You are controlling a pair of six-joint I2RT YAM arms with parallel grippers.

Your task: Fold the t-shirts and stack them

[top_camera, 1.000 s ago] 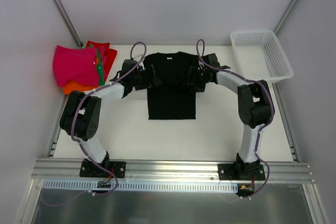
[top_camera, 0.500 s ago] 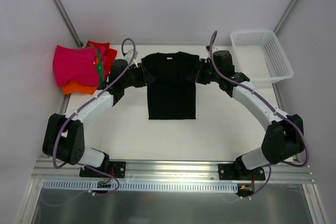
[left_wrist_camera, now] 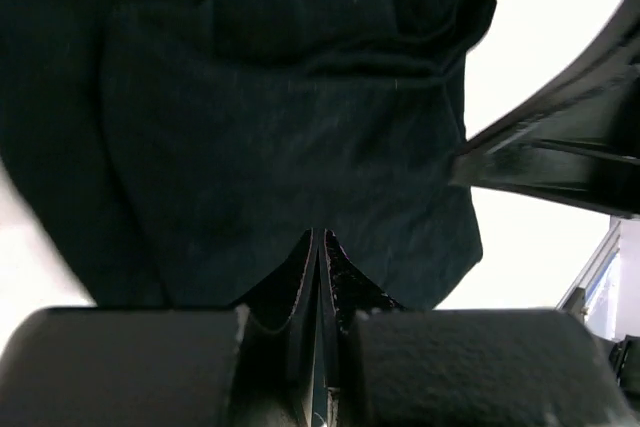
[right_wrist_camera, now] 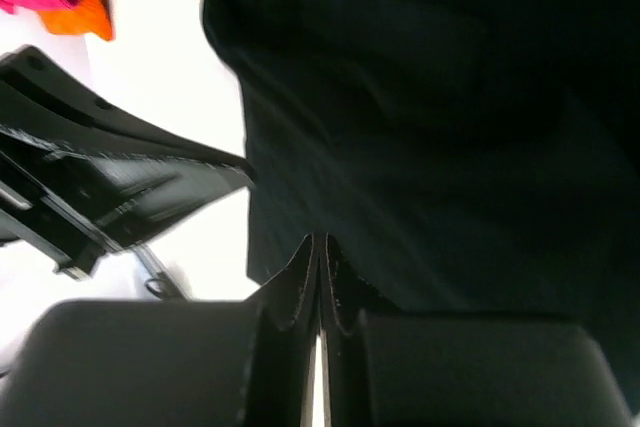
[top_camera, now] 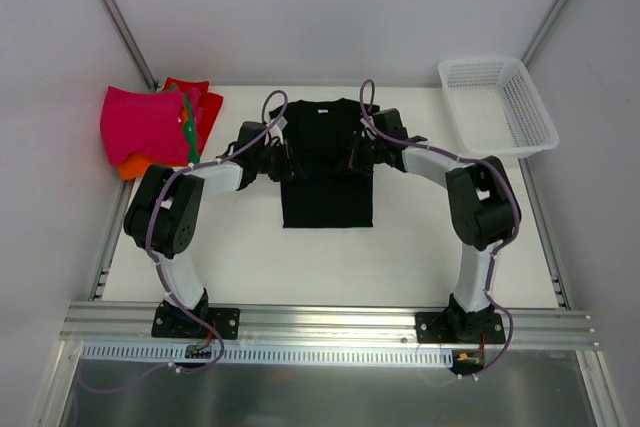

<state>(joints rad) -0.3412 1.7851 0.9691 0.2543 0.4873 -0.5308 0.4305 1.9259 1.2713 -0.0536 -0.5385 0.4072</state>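
Top view: black t-shirt (top_camera: 326, 187) lies flat mid-surface, collar and white neck label toward the far edge, hem toward the arm bases. Left hand (top_camera: 284, 163) hovers over the shirt's left shoulder area and right hand (top_camera: 356, 161) over its right shoulder area, both reaching inward over the cloth and near each other. Folded pile at far left of the white surface (top_camera: 330, 267): pink t-shirt (top_camera: 145, 125) on top, orange t-shirt (top_camera: 135, 169) poking out under it, red t-shirt (top_camera: 197, 99) behind, and a strip of green t-shirt (top_camera: 188, 129) along the pink one's right edge. The pile is well apart from the black shirt. White mesh basket (top_camera: 497, 105) sits at the far right corner. Left wrist view: fingers (left_wrist_camera: 300, 282) pressed together, tips empty above the black cloth; a folded-over layer shows above and the other hand's dark body at right. Right wrist view: fingers (right_wrist_camera: 298, 282) pressed together too, empty above the black cloth; the left hand is at left, with pink, green and orange cloth in the top left corner.
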